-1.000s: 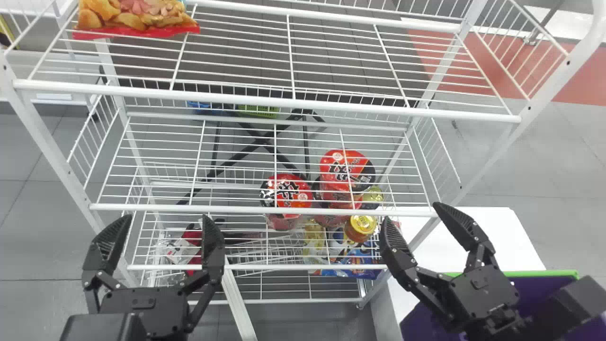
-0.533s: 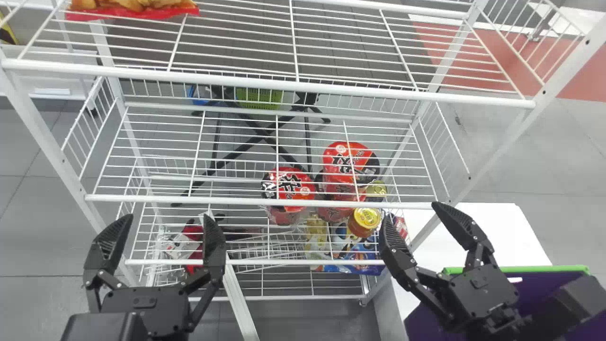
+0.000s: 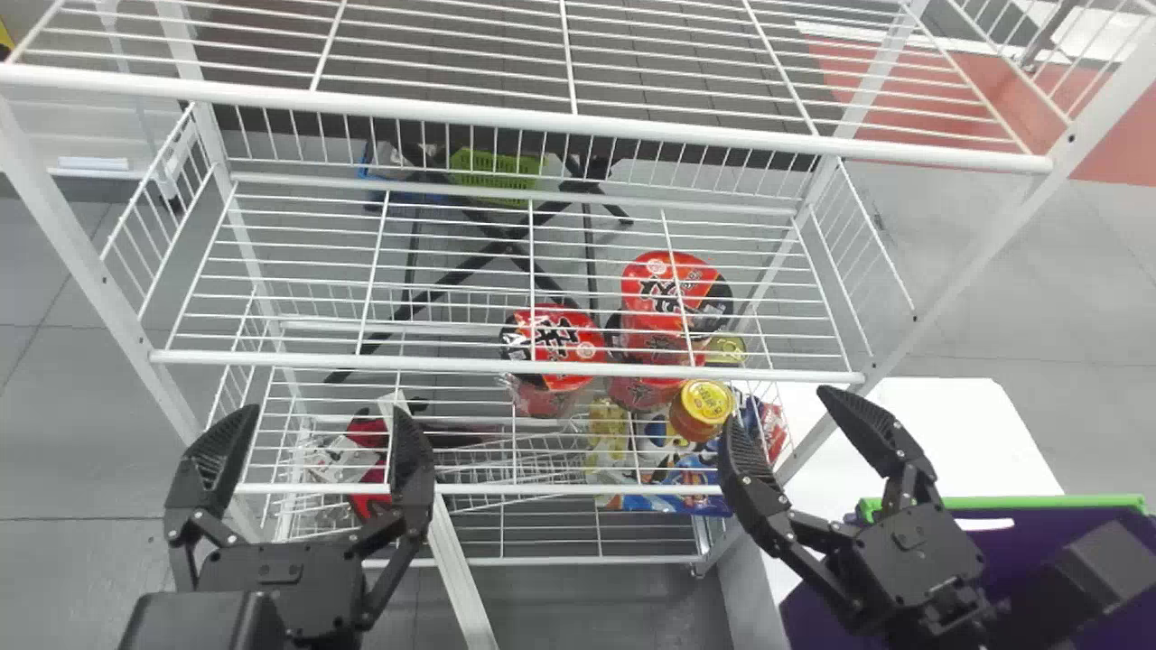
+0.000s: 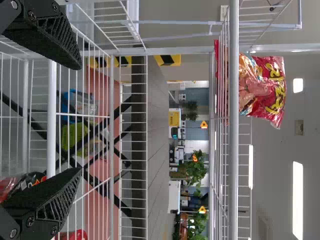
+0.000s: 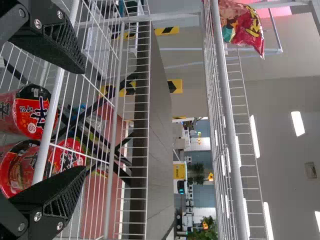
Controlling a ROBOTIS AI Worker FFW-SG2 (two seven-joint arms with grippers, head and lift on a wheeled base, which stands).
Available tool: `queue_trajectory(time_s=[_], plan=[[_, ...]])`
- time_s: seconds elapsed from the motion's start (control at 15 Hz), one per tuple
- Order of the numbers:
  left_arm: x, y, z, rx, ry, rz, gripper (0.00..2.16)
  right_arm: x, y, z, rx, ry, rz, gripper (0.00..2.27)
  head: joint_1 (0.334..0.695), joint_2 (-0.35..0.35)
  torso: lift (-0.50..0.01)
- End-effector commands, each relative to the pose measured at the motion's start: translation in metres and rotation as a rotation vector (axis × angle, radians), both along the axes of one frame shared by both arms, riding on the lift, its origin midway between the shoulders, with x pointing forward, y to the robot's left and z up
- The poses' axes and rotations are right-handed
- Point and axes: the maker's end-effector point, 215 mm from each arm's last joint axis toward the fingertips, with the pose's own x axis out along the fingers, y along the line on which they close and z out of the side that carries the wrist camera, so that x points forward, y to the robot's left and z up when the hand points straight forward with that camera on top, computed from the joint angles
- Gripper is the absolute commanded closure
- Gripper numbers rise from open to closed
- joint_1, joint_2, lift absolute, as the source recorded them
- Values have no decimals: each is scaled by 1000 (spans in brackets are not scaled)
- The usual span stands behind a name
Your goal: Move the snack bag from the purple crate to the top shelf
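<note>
From where I'm standing, the red snack bag (image 4: 265, 85) is up on the top shelf (image 3: 542, 106), toward its left end. Both the left gripper (image 3: 325, 422) and the right gripper (image 3: 779, 413) hang in front of the white rack with their jaws spread wide, the purple crate (image 3: 1048, 502) down by the right one.

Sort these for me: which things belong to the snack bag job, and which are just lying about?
Job:
- snack bag, on the top shelf
- purple crate
- left pincer and right pincer, both open and empty

Lying about:
- red cups
- yellow-lidded jar
- green basket, beyond the rack
</note>
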Motion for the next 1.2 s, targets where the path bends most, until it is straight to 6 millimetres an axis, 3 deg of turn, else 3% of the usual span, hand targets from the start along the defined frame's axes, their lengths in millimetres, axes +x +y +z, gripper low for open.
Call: queue_trajectory(time_s=[0.0, 1.13], plan=[[1, 0, 1, 0, -2, -2, 90, 0, 1, 1, 1, -3, 2, 144, 695, -167, -339], [-1, -2, 3, 3, -4, 0, 90, -3, 1, 1, -3, 3, 7, 144, 695, -169, -406]])
